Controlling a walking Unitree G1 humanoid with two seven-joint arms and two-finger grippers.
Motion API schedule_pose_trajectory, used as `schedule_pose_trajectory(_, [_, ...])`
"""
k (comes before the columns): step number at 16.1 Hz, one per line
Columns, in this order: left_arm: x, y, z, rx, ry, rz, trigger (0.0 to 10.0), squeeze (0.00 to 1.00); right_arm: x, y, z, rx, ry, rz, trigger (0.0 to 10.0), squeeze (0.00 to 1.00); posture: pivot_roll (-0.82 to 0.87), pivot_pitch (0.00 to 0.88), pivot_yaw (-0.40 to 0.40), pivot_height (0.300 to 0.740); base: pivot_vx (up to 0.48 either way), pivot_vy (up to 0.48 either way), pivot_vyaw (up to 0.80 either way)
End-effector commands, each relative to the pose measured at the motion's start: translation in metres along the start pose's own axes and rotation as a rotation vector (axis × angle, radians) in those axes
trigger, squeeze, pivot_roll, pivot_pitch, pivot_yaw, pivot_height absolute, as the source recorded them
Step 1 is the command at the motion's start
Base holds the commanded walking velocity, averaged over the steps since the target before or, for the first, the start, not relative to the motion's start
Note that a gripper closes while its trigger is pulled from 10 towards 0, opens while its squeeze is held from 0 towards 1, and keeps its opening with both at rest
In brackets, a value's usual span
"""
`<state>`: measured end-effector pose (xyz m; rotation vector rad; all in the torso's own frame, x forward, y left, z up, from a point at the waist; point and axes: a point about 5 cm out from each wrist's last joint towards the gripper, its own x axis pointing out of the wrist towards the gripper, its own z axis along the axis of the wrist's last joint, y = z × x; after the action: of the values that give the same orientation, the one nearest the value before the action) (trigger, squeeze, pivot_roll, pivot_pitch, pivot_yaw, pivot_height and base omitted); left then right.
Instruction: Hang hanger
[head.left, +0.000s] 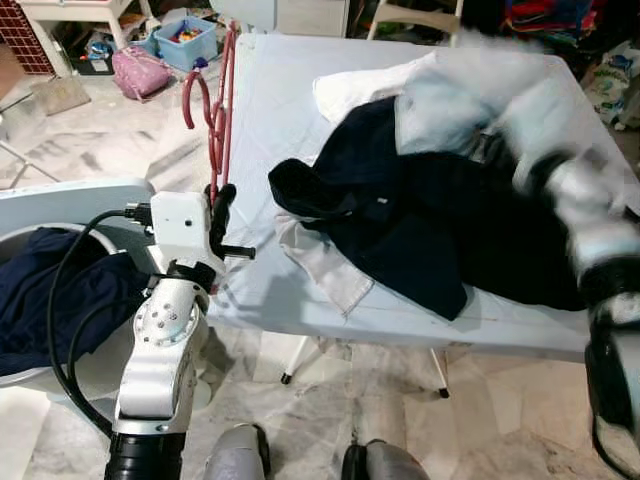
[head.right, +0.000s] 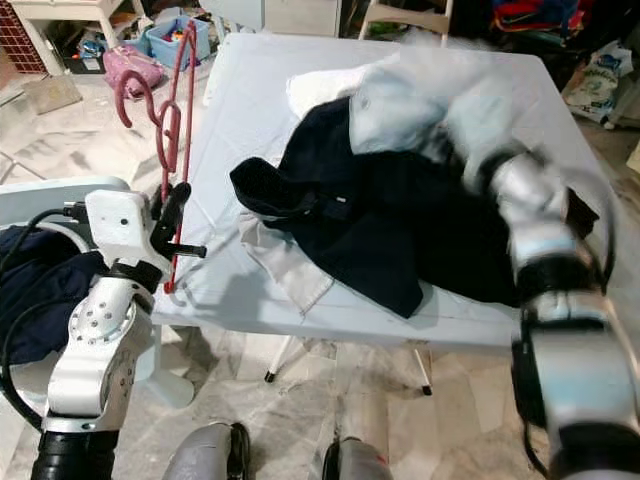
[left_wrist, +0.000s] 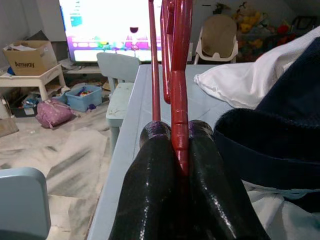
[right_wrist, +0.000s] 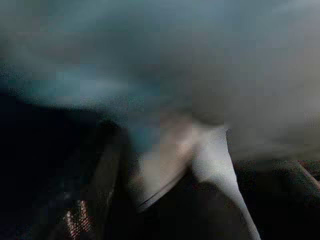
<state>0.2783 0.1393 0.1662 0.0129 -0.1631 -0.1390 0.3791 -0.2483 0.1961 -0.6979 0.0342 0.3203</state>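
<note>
While a white tub (head.left: 60, 195) with a dark blue garment (head.left: 50, 300) in it sat at the far left, the left gripper (head.left: 218, 215) stood just off the table's near left corner, its two black fingers (left_wrist: 150, 200) clenched on the lower end of a red hanger (head.left: 218, 120). The hanger stood nearly upright, its long axis running up and away along the table's left edge, its hook (head.left: 195, 95) curling out to the left over the marble floor (head.left: 110, 130). On the pale blue table (head.left: 270, 120) lay a dark navy jacket (head.left: 420, 220) over white cloth (head.left: 325, 260). At the right, the blurred right arm (head.left: 585, 215) reached over a pale garment (head.left: 470, 95); whether its fingers were closed could not be told.
</note>
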Motion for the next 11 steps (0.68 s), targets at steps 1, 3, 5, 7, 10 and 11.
schedule_pose_trajectory(1, [-0.006,-0.002,-0.017,0.000,0.092,-0.017,10.0,0.00,-0.014,-0.001,-0.014,-0.019,0.059,0.101,10.0,1.00,0.03,0.116,-0.028,0.740,0.000,0.000,0.00])
schedule_pose_trajectory(3, [-0.007,-0.001,-0.018,0.001,0.096,-0.015,10.0,0.00,-0.021,-0.004,-0.020,-0.044,0.072,0.124,10.0,1.00,0.01,0.117,-0.025,0.740,0.000,0.000,0.00])
schedule_pose_trajectory(5, [-0.006,-0.004,-0.021,-0.003,0.107,-0.030,10.0,0.00,-0.033,-0.015,-0.024,-0.005,0.065,0.118,10.0,1.00,0.01,0.118,-0.016,0.740,0.000,0.000,0.00])
schedule_pose_trajectory(7, [-0.005,-0.011,-0.022,-0.004,0.128,-0.065,10.0,0.00,-0.049,-0.019,-0.027,0.040,0.054,0.216,10.0,1.00,0.01,0.119,-0.010,0.740,0.000,0.000,0.00])
schedule_pose_trajectory(10, [-0.008,-0.009,-0.022,0.015,0.131,-0.072,10.0,0.00,-0.062,-0.013,-0.005,0.165,-0.098,0.403,10.0,1.00,0.00,0.119,-0.001,0.740,0.000,0.000,0.00])
schedule_pose_trajectory(11, [-0.008,-0.008,-0.021,0.019,0.129,-0.070,10.0,0.00,-0.064,-0.011,0.000,0.198,-0.128,0.425,10.0,1.00,0.00,0.119,-0.001,0.740,0.000,0.000,0.00])
